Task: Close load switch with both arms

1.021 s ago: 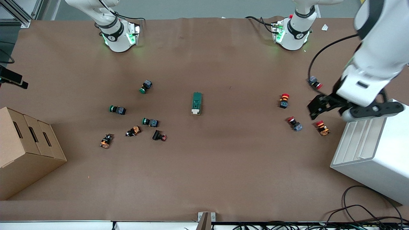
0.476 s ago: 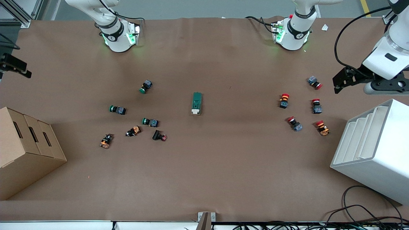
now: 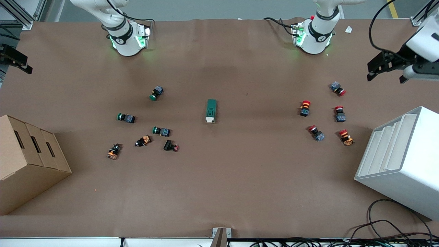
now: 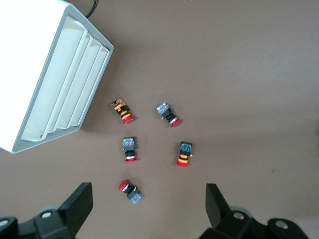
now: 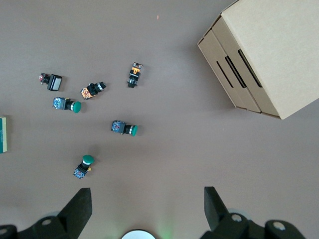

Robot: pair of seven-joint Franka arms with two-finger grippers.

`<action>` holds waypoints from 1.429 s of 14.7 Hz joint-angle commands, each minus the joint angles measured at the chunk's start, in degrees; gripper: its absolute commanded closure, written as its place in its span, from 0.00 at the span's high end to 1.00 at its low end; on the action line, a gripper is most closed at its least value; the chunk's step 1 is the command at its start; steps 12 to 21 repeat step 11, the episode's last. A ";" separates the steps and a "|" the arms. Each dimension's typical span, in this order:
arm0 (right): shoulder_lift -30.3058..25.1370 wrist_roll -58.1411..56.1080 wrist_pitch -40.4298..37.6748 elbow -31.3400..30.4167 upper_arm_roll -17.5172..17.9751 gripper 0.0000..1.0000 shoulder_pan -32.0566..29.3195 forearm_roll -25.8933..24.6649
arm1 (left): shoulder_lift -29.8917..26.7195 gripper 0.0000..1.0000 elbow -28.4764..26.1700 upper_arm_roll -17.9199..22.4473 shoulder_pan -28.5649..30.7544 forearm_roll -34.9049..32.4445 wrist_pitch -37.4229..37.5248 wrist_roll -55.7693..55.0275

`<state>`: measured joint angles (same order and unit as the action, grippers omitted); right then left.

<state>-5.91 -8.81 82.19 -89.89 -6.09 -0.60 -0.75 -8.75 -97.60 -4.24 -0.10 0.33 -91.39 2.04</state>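
Note:
The load switch (image 3: 211, 110), a dark-green block with a white lever end, lies flat at the table's middle, with nothing touching it. Its edge shows in the right wrist view (image 5: 2, 134). My left gripper (image 3: 386, 70) is open and empty, high over the left arm's end of the table. In the left wrist view (image 4: 148, 206) it hangs above several red push buttons (image 4: 130, 190). My right gripper (image 3: 15, 59) is open and empty, high over the right arm's end. In the right wrist view (image 5: 144, 209) it hangs above bare table near its own base.
Several green and orange push buttons (image 3: 160, 131) lie toward the right arm's end, and several red ones (image 3: 316, 133) toward the left arm's end. A cardboard box (image 3: 27, 161) and a white slotted bin (image 3: 401, 161) stand at the table's two ends. Cables (image 3: 387, 230) lie at the near edge.
My left gripper has risen from over the red push buttons and drawn back toward the table's end and its base. My right gripper has also drawn back toward the robots' side. The load switch has not moved.

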 commanded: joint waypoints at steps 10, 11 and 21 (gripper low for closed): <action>-1.39 0.54 -0.37 -0.90 0.91 1.00 -3.09 4.70 | -0.31 1.00 0.04 -0.42 -1.39 2.31 0.33 0.15; -1.39 0.98 -0.37 -0.73 0.99 1.00 -3.00 4.70 | -0.30 1.00 0.12 -0.42 -1.39 2.31 0.34 0.15; -1.39 0.98 -0.37 -0.73 0.99 1.00 -3.00 4.70 | -0.30 1.00 0.12 -0.42 -1.39 2.31 0.34 0.15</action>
